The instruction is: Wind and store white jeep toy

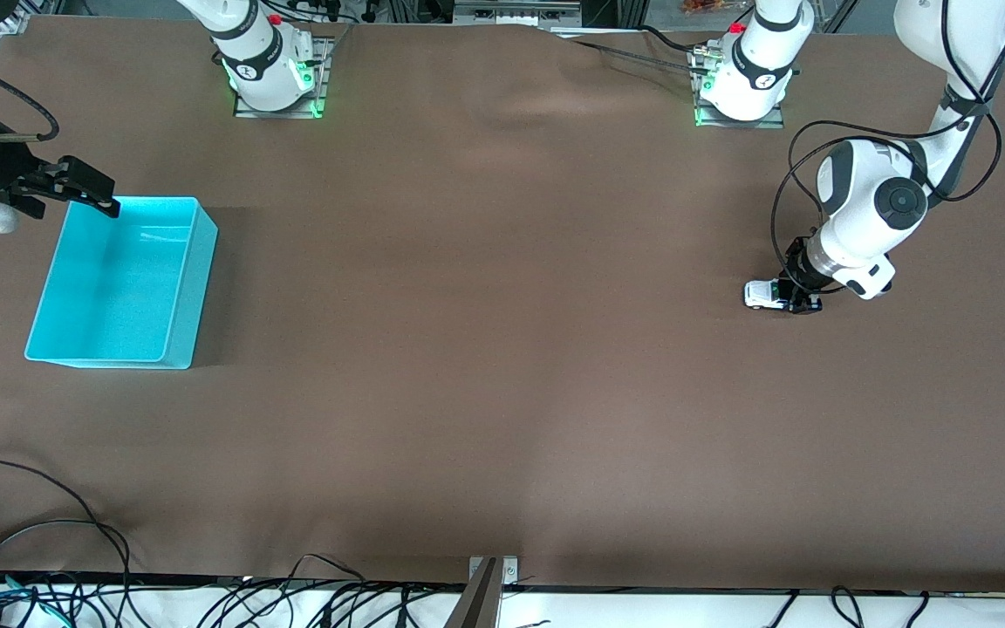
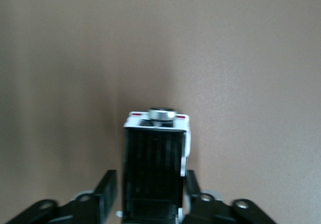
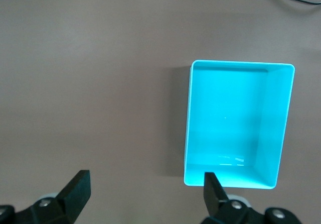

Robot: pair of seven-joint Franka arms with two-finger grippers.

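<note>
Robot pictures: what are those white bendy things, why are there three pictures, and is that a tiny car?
The white things are two robot arms, each ending in a two-finger gripper. One picture looks down from high across the brown table; the other two come from cameras on the arms' wrists. Yes, it's a white toy jeep, sitting on the table at the left arm's end. The left gripper has its fingers on either side of the jeep, closing on it. At the right arm's end sits a turquoise bin. The right gripper waits open over it, holding nothing.

I'm running this in a robotics lab: two arm bases (image 1: 274,74) bolted to a brown-covered table (image 1: 502,392), loose cables (image 1: 49,576) trailing along its edge.
</note>
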